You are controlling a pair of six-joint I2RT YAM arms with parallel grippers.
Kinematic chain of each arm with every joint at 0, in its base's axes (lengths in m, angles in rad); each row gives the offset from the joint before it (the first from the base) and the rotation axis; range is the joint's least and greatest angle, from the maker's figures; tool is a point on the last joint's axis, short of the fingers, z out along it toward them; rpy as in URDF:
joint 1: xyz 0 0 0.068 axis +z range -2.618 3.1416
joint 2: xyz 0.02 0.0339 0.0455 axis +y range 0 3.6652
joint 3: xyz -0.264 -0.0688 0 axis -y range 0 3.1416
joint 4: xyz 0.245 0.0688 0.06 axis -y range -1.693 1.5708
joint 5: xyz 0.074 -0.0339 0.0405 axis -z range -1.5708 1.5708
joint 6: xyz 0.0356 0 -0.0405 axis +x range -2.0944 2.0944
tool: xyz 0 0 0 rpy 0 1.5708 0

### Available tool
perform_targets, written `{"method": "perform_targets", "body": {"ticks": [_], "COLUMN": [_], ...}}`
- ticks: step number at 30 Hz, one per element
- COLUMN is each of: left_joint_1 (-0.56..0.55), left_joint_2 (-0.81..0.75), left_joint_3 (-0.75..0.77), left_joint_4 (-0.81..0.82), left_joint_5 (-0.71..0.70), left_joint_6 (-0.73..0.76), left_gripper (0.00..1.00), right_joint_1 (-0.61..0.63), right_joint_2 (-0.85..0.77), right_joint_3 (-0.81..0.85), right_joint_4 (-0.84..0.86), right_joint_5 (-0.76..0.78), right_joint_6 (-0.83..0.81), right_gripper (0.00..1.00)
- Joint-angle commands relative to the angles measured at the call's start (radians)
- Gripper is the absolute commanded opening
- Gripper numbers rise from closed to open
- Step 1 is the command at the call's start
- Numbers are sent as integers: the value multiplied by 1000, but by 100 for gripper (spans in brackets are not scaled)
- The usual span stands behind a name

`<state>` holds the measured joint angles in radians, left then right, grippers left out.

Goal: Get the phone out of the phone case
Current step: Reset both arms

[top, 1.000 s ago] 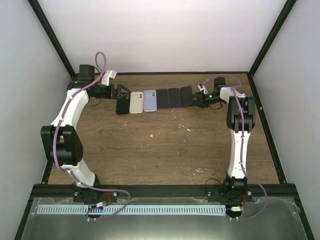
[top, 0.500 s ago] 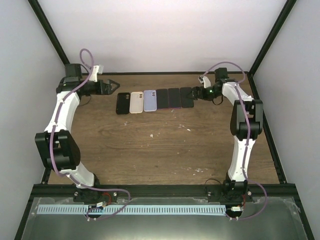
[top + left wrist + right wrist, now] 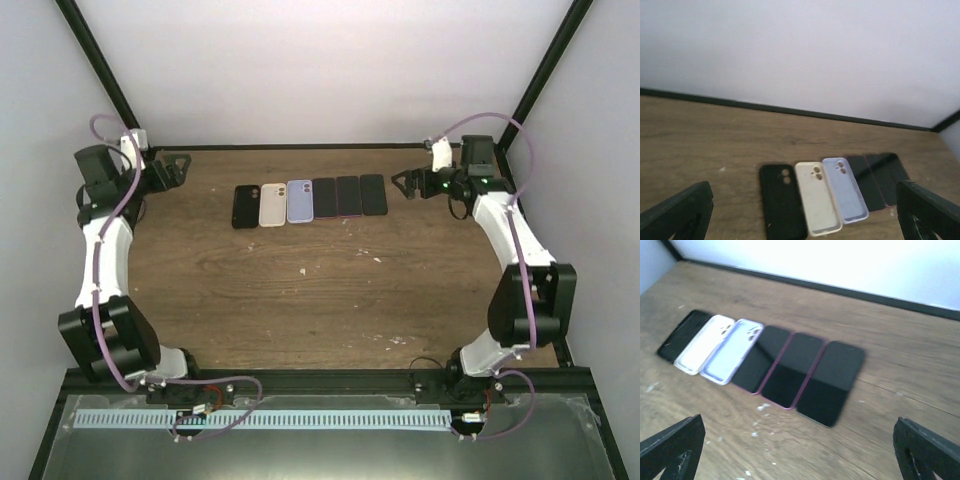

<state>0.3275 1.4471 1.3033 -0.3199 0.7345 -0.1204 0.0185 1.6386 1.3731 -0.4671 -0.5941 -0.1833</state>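
Note:
A row lies at the back of the table: a black phone case (image 3: 243, 206), a cream case (image 3: 272, 204) and a lilac case (image 3: 298, 201), all empty and hollow side up, then three dark-screened phones (image 3: 347, 196) side by side. My left gripper (image 3: 178, 168) hangs open, left of the black case (image 3: 782, 200) and apart from it. My right gripper (image 3: 405, 185) is open, just right of the last phone (image 3: 830, 382), touching nothing. Both wrist views show the wide-set fingertips (image 3: 677, 215) (image 3: 927, 450) with nothing between them.
Black frame posts and a low rail (image 3: 330, 147) border the table at the back and sides. White walls stand behind. Small white specks (image 3: 760, 407) dot the wood in front of the phones.
Both grippers have drawn outward from the ends of the row, left one leftward, right one rightward. The right jaws widened, and the rightmost phone now lies flat in line.

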Motion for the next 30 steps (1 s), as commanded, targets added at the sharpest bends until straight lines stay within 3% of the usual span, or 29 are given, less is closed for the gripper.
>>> {"method": "perform_targets", "body": {"ticks": [1, 8, 15, 21, 23, 27, 28, 30], "left_joint_1": [-5, -125, -173, -234, -271, -352, -364, -374], "left_joint_2": [-130, -255, -243, -86, -51, 108, 139, 118], "left_joint_3": [-219, -584, -956, -1090, -1098, -1139, -1148, -1148], "left_joint_4": [233, 501, 1083, 1431, 1474, 1712, 1778, 1742], "left_joint_5": [-245, -454, -465, -467, -564, -752, -744, -660], "left_joint_6": [-94, 108, 137, 140, 141, 176, 193, 233], "left_gripper": [100, 100, 100, 100, 100, 100, 100, 100], "right_joint_1": [-58, -114, -112, -106, -93, -48, -34, -3], "right_joint_2": [-153, -291, -352, -370, -361, -341, -335, -320], "right_joint_3": [-186, -482, -773, -964, -998, -1041, -1053, -1087], "right_joint_4": [252, 421, 796, 1133, 1206, 1315, 1350, 1428], "right_joint_5": [225, 306, 417, 424, 404, 438, 450, 444], "right_joint_6": [147, 258, 266, 215, 177, 171, 165, 128], "right_gripper": [100, 100, 100, 100, 100, 100, 100, 100]}}
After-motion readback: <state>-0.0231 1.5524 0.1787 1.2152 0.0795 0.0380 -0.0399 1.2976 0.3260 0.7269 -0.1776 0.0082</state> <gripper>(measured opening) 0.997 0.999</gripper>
